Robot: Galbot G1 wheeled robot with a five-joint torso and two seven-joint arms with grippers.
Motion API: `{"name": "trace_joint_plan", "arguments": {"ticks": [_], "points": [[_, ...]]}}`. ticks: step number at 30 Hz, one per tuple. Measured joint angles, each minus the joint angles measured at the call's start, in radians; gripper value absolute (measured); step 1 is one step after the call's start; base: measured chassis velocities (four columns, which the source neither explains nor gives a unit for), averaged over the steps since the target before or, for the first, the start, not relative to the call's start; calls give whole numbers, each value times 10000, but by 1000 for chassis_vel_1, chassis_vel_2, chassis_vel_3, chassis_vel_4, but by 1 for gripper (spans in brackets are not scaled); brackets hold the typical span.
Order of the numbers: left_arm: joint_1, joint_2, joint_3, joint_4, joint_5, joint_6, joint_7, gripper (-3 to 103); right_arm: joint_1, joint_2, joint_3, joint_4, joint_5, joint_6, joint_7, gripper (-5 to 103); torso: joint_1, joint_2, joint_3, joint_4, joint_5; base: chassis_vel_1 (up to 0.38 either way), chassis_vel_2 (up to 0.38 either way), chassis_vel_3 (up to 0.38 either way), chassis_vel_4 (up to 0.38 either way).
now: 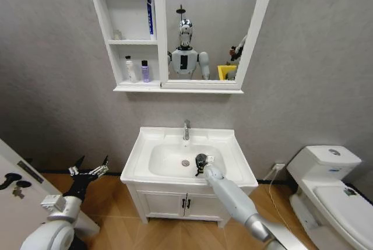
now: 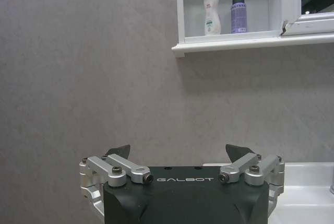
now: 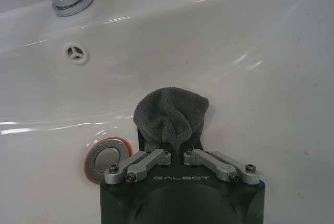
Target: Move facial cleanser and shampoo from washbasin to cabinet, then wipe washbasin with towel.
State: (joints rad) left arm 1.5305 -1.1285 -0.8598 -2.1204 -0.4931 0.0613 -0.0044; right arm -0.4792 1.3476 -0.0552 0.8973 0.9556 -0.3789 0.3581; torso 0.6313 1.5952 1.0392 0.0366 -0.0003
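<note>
Two bottles, one white (image 1: 130, 69) and one purple (image 1: 145, 71), stand upright on the cabinet (image 1: 133, 87) shelf at upper left. The right tool (image 3: 176, 143) is clamped on one bunched towel (image 3: 171, 116) inside the washbasin (image 1: 230, 151) bowl at centre; the left tool (image 1: 88, 169) hangs spread wide and empty at lower left.

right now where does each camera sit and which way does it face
Head view: high on the robot, looking forward and down at the washbasin and cabinet; both arms show, left gripper open off the basin's left, right gripper in the bowl.
Left wrist view: behind the left gripper, facing the wall and two bottles on the cabinet's lowest shelf.
Right wrist view: behind the right gripper, facing into the bowl, clamping the towel near the drain.
Shared: head and left wrist views both show the bottles.
</note>
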Motion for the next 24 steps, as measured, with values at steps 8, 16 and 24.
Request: {"name": "trace_joint_plan", "arguments": {"ticks": [8, 16, 24], "points": [[0, 0, 0, 0, 0, 0, 0, 100, 77, 294, -861, 358, 1113, -384, -1092, 5, 1, -1, 2, 0, 1, 0, 0, 0, 0], [0, 0, 0, 0, 0, 0, 0, 100, -68, 987, -1081, 765, 1271, 188, -1945, 5, 0, 0, 1, 4, 2, 0, 0, 0, 0], [0, 0, 0, 0, 0, 1, 0, 100, -76, 222, -930, 611, 141, -267, -67, 5, 1, -1, 2, -4, 2, 0, 0, 0, 0]]}}
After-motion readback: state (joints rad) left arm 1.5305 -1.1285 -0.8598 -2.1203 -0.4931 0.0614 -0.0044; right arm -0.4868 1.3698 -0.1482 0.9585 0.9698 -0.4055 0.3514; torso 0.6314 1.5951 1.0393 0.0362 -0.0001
